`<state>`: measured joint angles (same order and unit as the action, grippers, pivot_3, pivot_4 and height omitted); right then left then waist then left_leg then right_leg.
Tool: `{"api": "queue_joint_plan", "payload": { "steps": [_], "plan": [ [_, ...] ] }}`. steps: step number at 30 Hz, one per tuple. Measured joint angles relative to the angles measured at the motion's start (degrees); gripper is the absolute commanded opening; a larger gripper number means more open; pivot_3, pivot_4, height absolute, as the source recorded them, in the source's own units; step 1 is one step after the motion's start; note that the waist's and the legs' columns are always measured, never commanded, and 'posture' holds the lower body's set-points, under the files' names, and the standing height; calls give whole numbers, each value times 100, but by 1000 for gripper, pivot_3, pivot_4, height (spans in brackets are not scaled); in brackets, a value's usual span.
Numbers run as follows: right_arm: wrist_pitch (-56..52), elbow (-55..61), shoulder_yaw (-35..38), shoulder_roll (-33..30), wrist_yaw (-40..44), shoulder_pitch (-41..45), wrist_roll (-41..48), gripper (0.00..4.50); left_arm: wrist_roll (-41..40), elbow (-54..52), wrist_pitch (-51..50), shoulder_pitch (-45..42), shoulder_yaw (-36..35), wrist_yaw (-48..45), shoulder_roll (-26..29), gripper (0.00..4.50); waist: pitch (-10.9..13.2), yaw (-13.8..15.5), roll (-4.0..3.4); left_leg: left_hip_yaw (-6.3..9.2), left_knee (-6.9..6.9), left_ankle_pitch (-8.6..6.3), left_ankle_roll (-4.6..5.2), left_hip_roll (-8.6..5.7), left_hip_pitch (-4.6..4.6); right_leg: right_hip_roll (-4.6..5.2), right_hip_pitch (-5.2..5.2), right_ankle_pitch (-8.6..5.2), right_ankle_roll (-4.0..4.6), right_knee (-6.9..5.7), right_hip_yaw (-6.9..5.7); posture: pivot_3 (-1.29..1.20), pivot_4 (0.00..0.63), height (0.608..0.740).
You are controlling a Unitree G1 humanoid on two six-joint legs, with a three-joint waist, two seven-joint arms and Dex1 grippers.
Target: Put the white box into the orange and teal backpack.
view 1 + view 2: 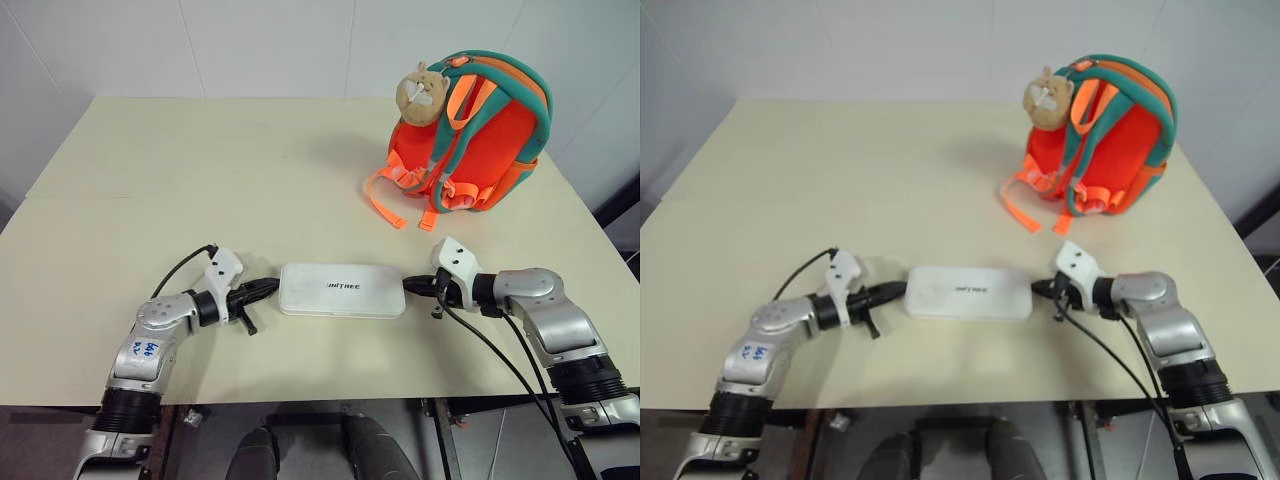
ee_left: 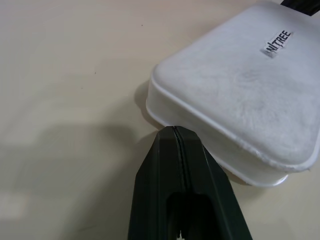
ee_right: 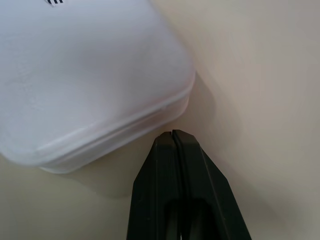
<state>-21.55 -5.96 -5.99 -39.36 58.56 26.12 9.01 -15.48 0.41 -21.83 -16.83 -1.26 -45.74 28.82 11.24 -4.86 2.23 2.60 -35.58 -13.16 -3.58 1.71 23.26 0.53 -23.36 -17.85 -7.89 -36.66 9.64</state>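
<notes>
A broad cream-coloured table (image 1: 200, 190) fills most of the scene, its top matte and pale, with a faint seam running across it from left to right about midway between the near and far edges. Behind its far edge stands a plain white wall (image 1: 250, 45). Below the near edge, dark floor (image 1: 320, 430) shows.

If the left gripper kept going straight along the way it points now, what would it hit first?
Most likely the white box: the shut left gripper aims at its near short end, tips at or almost at the edge. Contact itself can't be confirmed.
</notes>
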Motion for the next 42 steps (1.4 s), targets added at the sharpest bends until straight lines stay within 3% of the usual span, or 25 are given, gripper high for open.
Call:
{"api": "queue_joint_plan", "payload": {
  "steps": [3, 6, 10, 12, 15, 17, 19, 22, 25, 42],
  "plan": [
    [-375, 15, 203, -115, 82, 47, 245, 592, -128, -13, -320, 21, -124, -30, 208, 0, 1, 2, 0, 0, 0, 0, 0, 0, 0, 0, 0, 0, 0, 1, 0, 0, 150, 740],
    [-931, 163, 334, -463, 233, 143, 469, 1550, -353, -9, -788, -7, -301, -69, 410, 568, 2, 4, -1, 0, 0, 0, 0, 0, 1, 0, 0, -1, 1, 3, 0, 0, 150, 740],
    [-1747, 387, 471, -913, 345, 340, 729, 2929, -903, 203, -1883, -356, -582, -321, 837, 1790, 5, 0, -1, 1, 3, 0, 0, 1, 0, -1, -1, -3, 5, 7, -2, 0, 150, 740],
    [-2302, 533, 528, -1004, 352, 449, 939, 3648, -1412, 267, -2949, -592, -694, -512, 1026, 2456, 5, -5, -1, 1, 7, 0, 0, 0, 3, -1, -3, -4, 4, 12, -2, 0, 150, 740],
    [-3119, 785, 581, -1030, 298, 589, 1268, 4500, -1937, 287, -4000, -904, -718, -635, 1053, 3409, 6, -5, -1, 0, 15, -2, 0, 0, 4, 0, -4, -7, 1, 17, -2, 0, 150, 740],
    [-3546, 921, 624, -1055, 271, 631, 1470, 4500, -2121, 352, -4458, -1065, -715, -636, 1051, 4102, 6, -3, -1, 1, 27, -3, -1, 1, 3, 0, -8, -9, 3, 18, -3, 0, 150, 740],
    [-4083, 1061, 688, -1021, 123, 665, 1680, 4500, -2162, 628, -4767, -1343, -713, -537, 915, 4442, 6, 8, -1, 2, 31, -2, -1, 1, 3, 0, -11, -10, 5, 17, -4, 0, 150, 740],
    [-4765, 1506, 716, -760, -68, 671, 2127, 4500, -2162, 963, -4968, -1718, -595, -334, 535, 4442, 6, 16, 0, 4, 30, -3, -2, 0, 4, 0, -10, -10, 4, 18, -6, 0, 150, 740],
    [-4989, 1699, 640, -755, -271, 587, 2203, 4500, -2163, 967, -5061, -1785, -496, -309, 508, 4442, 6, 14, -1, 3, 31, -7, -10, 0, 6, 3, -11, -10, 3, 24, -5, 0, 150, 740],
    [-4976, 1787, 402, -585, -685, 438, 2414, 4500, -2331, 1013, -5605, -1918, -347, -287, 55, 4442, 5, 53, -1, 2, 30, -8, -10, -2, 4, 4, -5, -11, 1, 29, -5, 0, 150, 740]
  ]
}}
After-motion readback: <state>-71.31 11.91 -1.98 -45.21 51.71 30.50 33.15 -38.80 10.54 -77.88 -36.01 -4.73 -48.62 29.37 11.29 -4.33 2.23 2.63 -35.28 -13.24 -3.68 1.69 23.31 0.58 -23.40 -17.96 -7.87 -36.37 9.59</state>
